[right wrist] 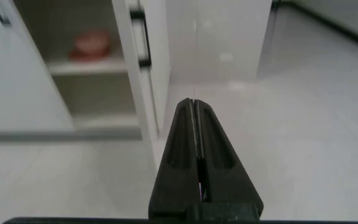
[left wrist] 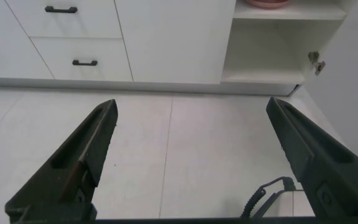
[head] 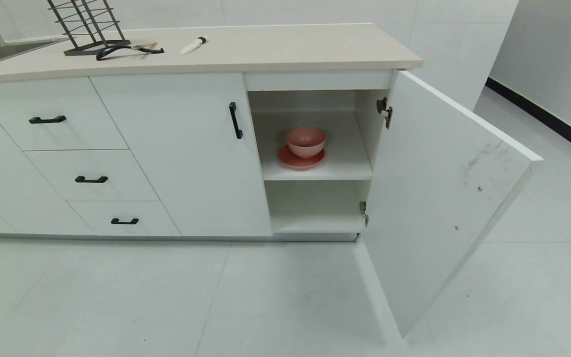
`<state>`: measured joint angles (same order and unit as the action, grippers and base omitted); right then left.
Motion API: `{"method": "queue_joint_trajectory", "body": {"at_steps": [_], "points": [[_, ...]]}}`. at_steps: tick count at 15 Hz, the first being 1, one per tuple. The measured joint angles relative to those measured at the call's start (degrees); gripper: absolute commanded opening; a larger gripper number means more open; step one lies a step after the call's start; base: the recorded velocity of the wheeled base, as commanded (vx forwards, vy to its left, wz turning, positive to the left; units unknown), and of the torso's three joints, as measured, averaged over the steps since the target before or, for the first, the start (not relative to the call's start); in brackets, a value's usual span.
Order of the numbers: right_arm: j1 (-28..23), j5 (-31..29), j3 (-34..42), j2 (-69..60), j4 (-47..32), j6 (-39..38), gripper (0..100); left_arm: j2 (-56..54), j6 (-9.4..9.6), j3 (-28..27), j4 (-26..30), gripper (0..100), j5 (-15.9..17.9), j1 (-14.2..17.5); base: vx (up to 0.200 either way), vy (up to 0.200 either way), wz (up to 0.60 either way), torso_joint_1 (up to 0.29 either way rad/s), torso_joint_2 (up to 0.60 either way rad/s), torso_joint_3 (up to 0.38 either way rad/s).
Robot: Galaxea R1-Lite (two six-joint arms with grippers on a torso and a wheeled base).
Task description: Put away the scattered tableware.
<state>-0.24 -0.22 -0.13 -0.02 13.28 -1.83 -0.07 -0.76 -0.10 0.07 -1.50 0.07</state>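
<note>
Since neither arm carries anything, both hang low over the floor tiles (head: 166, 297), well short of the cabinet; the left gripper (left wrist: 190, 106) has its jaws spread wide and empty, ready to take something, while the right gripper (right wrist: 193, 106) has its jaws pressed together on nothing; beyond them the cabinet door (head: 444, 198) stands swung wide, presumably to keep the upper shelf (head: 345, 171) reachable; there a pink bowl (head: 305, 141) sits on a red plate (head: 301, 159), stacked to save room and, I judge, put away; farther back on the countertop (head: 290, 47) lie a white-handled utensil (head: 192, 45) and a black-handled utensil (head: 127, 49) beside the wire rack (head: 87, 25), both well apart from either pair of jaws and likely what remains.
</note>
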Motion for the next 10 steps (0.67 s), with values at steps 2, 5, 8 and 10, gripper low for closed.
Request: {"method": "queue_joint_trajectory", "body": {"at_steps": [2,5,8,10], "points": [[0.0,0.7,-1.8,1.9,-0.1,-0.6,0,0.0,-0.3,0.0,-0.1,100,0.1,0.0,0.0,0.0,0.0,0.0,0.0,0.0],[0.2,1.8,-8.2,14.0,5.2,-4.2,0,0.0,-0.57,0.0,-0.1,100,0.0,0.0,0.0,0.0,0.0,0.0,0.0,0.0],[-0.8,4.2,-8.9,34.2,28.2,-4.9,0,0.0,-0.57,0.0,-0.1,100,0.0,0.0,0.0,0.0,0.0,0.0,0.0,0.0],[-2.2,8.6,-5.7,47.8,40.9,-3.1,0,0.0,-0.61,0.0,-0.1,100,0.0,0.0,0.0,0.0,0.0,0.0,0.0,0.0]]}}
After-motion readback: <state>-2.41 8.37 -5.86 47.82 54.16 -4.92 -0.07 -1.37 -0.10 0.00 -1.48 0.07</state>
